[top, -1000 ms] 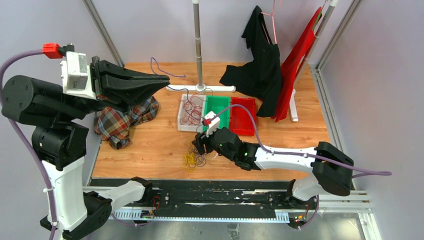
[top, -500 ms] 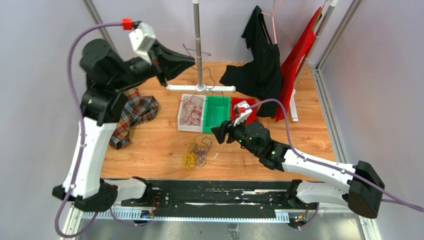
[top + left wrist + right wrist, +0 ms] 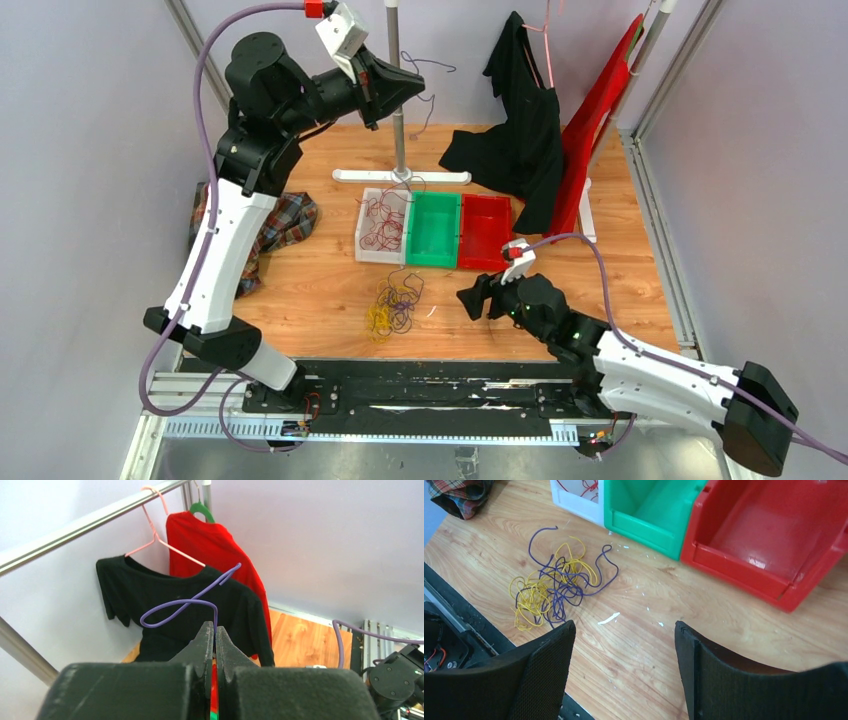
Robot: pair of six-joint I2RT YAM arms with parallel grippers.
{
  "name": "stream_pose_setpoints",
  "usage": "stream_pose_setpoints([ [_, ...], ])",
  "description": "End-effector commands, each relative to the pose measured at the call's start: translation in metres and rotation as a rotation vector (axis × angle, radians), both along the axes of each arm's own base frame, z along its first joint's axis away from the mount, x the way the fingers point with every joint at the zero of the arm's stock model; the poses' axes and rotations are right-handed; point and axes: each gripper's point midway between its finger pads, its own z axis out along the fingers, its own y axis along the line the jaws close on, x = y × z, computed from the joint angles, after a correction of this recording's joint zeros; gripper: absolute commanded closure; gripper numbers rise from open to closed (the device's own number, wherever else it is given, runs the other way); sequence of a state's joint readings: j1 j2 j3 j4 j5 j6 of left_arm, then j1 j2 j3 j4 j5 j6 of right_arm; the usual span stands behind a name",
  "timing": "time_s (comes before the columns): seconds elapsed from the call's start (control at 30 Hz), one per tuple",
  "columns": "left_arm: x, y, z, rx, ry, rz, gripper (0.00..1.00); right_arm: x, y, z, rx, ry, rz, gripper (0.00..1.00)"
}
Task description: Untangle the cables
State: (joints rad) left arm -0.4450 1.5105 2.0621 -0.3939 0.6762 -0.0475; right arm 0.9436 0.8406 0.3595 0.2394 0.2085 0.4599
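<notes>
A tangle of yellow and purple cables point(image 3: 393, 307) lies on the wooden table near the front edge, and it also shows in the right wrist view point(image 3: 551, 587). Dark red cables point(image 3: 382, 225) fill the white bin point(image 3: 362, 240). My left gripper point(image 3: 423, 88) is raised high by the pole, shut on a single purple cable point(image 3: 185, 602) that loops above its tips point(image 3: 215, 626). My right gripper point(image 3: 470, 300) hovers low to the right of the tangle. It is open, with only bare wood between its fingers point(image 3: 624, 627).
A green bin point(image 3: 433, 235) and a red bin point(image 3: 484, 235) stand beside the white one. A plaid cloth point(image 3: 285, 220) lies at the left. A metal pole stand point(image 3: 397, 100) rises at the back, with a black shirt point(image 3: 520, 130) and a red shirt point(image 3: 595, 130) hanging at the back right.
My left arm swung slightly down and to the right, carrying the purple cable high above the bins. My right arm drew back to the right from the tangle and its jaws opened wider.
</notes>
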Motion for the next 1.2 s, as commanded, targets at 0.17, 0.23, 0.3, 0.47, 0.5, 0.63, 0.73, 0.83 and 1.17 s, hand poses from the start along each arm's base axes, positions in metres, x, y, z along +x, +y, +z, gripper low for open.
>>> stream_pose_setpoints([
  [0.17, 0.010, -0.009, 0.014, -0.001, -0.081, 0.027, 1.00, -0.007, -0.032, -0.018, 0.028, 0.045, -0.103, 0.27],
  [0.23, 0.011, -0.012, 0.014, 0.003, -0.078, 0.022, 1.00, -0.007, -0.037, -0.016, 0.032, 0.036, -0.121, 0.27],
  [0.3, 0.011, -0.016, 0.012, 0.009, -0.077, 0.011, 1.00, -0.006, -0.042, -0.012, 0.039, 0.024, -0.141, 0.28],
  [0.47, 0.015, -0.027, 0.002, 0.040, -0.075, -0.004, 1.00, -0.002, -0.054, 0.005, 0.041, -0.012, -0.195, 0.29],
  [0.5, 0.017, -0.029, -0.001, 0.045, -0.071, -0.004, 1.00, -0.001, -0.056, 0.007, 0.040, -0.015, -0.203, 0.29],
  [0.63, 0.023, -0.033, -0.006, 0.051, -0.062, -0.003, 1.00, 0.000, -0.061, 0.014, 0.024, -0.029, -0.221, 0.30],
  [0.73, 0.024, -0.040, -0.009, 0.054, -0.059, -0.016, 1.00, 0.001, -0.065, 0.020, 0.027, -0.044, -0.232, 0.31],
  [0.83, 0.024, -0.049, -0.016, 0.062, -0.045, -0.036, 0.99, 0.001, -0.069, 0.024, 0.030, -0.057, -0.243, 0.31],
  [1.17, 0.036, -0.058, -0.060, 0.178, -0.032, -0.026, 1.00, 0.002, -0.071, 0.028, 0.026, -0.067, -0.249, 0.32],
])
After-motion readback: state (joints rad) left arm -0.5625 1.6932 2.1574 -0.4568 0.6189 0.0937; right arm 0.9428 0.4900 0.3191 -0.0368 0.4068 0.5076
